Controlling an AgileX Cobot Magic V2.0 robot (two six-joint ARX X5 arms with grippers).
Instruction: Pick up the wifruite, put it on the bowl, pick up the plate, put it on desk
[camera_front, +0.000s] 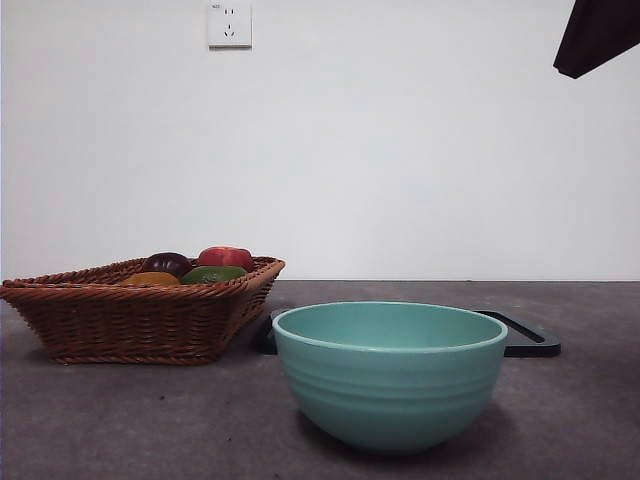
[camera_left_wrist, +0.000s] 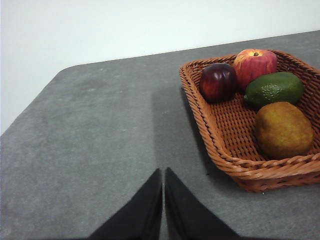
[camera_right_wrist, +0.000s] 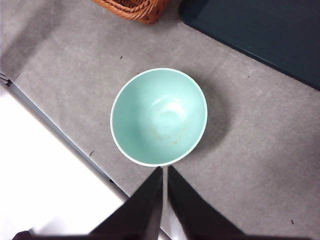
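The wifruite (camera_left_wrist: 283, 130) is a dull orange-brown fruit lying in a wicker basket (camera_left_wrist: 227, 150); in the front view the wifruite (camera_front: 152, 279) peeks just over the basket's rim at the left. The mint-teal bowl (camera_front: 389, 375) stands empty at the front centre of the grey desk (camera_front: 150, 420); the right wrist view looks straight down into the bowl (camera_right_wrist: 159, 116). A flat black rectangular plate (camera_front: 525, 338), like a tray, lies behind the bowl. My left gripper (camera_left_wrist: 163, 172) is shut and empty over bare desk beside the basket. My right gripper (camera_right_wrist: 165, 169) is shut and empty, high up to the right of the bowl.
The basket (camera_front: 140, 315) also holds a dark purple fruit (camera_left_wrist: 218, 82), a red fruit (camera_left_wrist: 255, 65) and a green fruit (camera_left_wrist: 274, 88). A black arm tip (camera_front: 597, 35) shows at the top right. The desk's edge (camera_right_wrist: 60, 132) runs near the bowl.
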